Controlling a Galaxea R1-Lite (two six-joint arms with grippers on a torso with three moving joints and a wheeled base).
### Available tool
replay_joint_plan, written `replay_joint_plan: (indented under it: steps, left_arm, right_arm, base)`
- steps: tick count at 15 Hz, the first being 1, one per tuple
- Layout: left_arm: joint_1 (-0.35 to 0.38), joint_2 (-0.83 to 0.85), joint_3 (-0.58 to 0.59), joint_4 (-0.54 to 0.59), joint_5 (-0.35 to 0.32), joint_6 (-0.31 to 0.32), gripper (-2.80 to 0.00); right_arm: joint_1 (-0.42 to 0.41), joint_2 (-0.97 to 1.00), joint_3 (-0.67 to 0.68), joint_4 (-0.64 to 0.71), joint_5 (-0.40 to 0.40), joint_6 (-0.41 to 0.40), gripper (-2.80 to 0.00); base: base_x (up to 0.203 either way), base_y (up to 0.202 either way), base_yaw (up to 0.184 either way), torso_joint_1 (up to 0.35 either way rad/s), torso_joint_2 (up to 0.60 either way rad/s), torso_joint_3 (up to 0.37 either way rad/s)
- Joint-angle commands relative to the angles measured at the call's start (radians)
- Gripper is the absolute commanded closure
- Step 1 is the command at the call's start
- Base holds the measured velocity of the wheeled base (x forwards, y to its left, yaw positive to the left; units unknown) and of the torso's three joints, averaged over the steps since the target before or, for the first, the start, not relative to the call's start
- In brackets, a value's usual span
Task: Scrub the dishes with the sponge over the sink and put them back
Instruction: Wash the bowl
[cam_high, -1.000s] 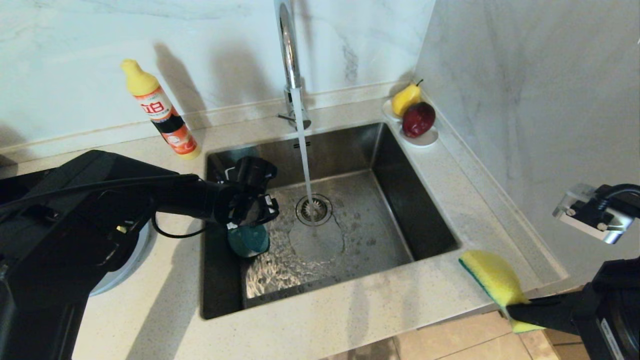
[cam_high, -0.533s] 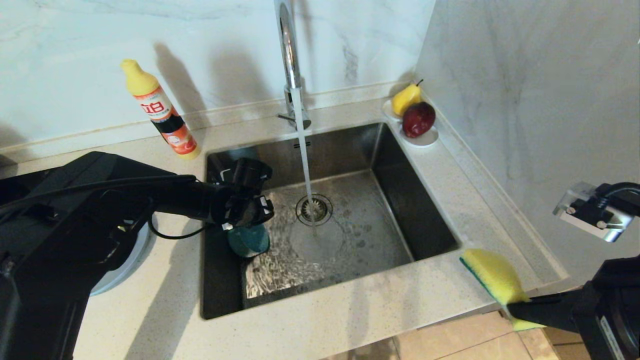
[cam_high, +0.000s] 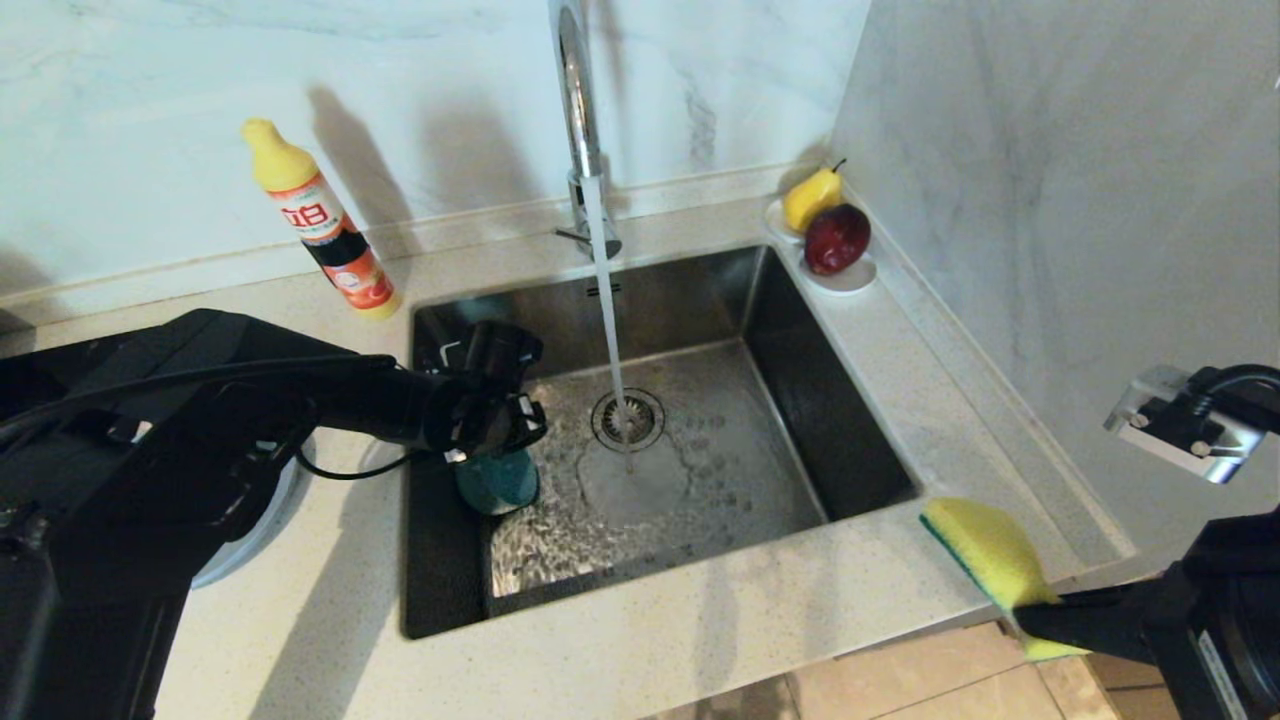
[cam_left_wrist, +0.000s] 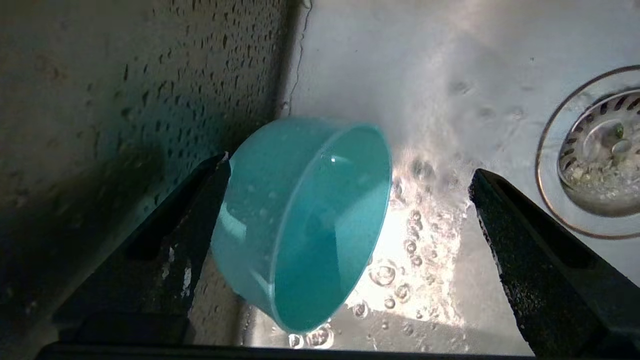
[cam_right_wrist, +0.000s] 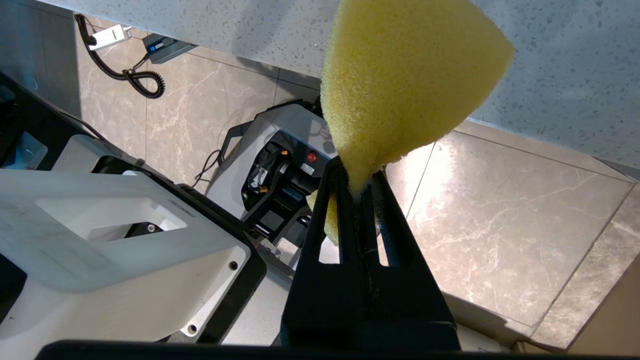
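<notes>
My left gripper (cam_left_wrist: 350, 200) hangs low inside the sink (cam_high: 780, 330), at its left wall, jaws spread wide around the small teal bowl (cam_left_wrist: 305, 220). The bowl lies tipped on its side on the wet sink floor, against that left wall; one finger is right beside its base, the other well clear. Water runs from the faucet (cam_high: 575, 110) onto the drain. My right gripper (cam_right_wrist: 357, 187) is off the counter's near right corner, clamped tight on the yellow sponge (cam_high: 985, 550).
</notes>
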Motion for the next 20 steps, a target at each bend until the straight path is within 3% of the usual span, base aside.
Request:
replay_joint_plan:
  steps: [1,20]
  left_arm:
    - [0.001,0.008,0.000,-0.002,0.003,-0.003,-2.80]
    - [0.000,0.071,-0.021,-0.003,0.003,-0.002,-2.80]
  right_arm:
    - [0.000,0.002,-0.002,0.003,-0.001,0.001,0.00]
    - [-0.015,-0.001,0.000,-0.026,0.007,0.000,0.00]
  base:
    - [0.000,0.000,0.000,0.000,0.00,0.000]
    - [0.000,0.000,0.000,0.000,0.00,0.000]
